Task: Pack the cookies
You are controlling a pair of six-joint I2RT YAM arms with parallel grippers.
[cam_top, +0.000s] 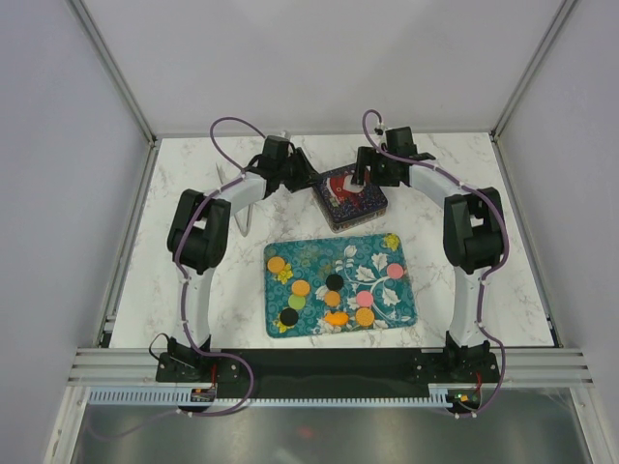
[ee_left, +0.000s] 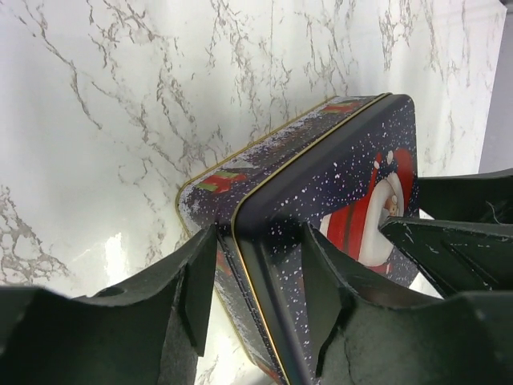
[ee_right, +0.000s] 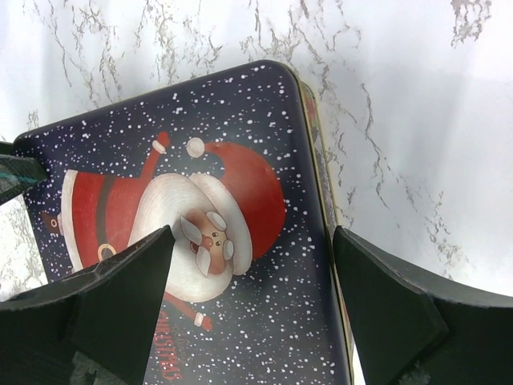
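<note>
Left gripper, fingers spread astride the rim of the lid on the Santa tin; right gripper, jaws wide above that lid, pinching nothing. The cookies lie back toward the arm bases on the floral tray, well apart from both tools. I would clamp the rim squarely and lift the lid level, lest it jam.

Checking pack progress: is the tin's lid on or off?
On: the Santa lid covers the tin in both wrist views, no interior showing. The cookies lie on the tray.
</note>
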